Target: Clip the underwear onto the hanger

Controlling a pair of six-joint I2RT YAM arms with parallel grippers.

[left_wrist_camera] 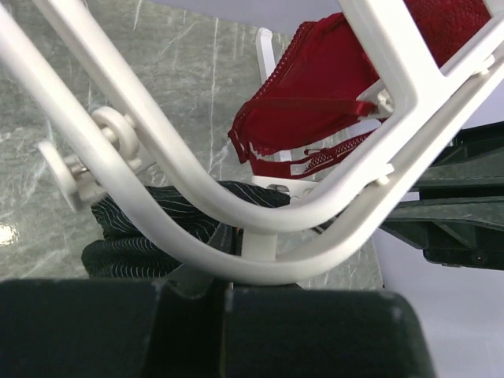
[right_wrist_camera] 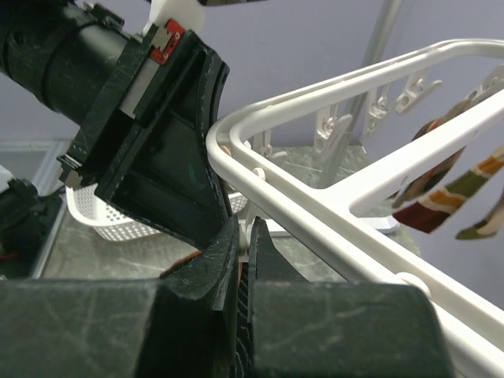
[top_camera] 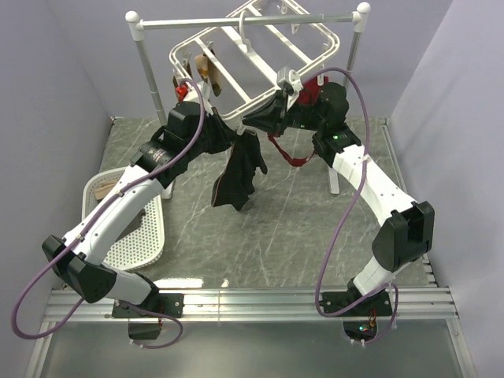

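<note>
underwear is pinched in left hand, hung limp below it at hanger corner, presumably for clip reach; right hand is pressed together alongside, seemingly pinching the clip.

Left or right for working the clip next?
Right, probably. The left gripper is shut on the underwear below the hanger corner. The right gripper sits shut at that corner, seemingly pinching the clip.
</note>
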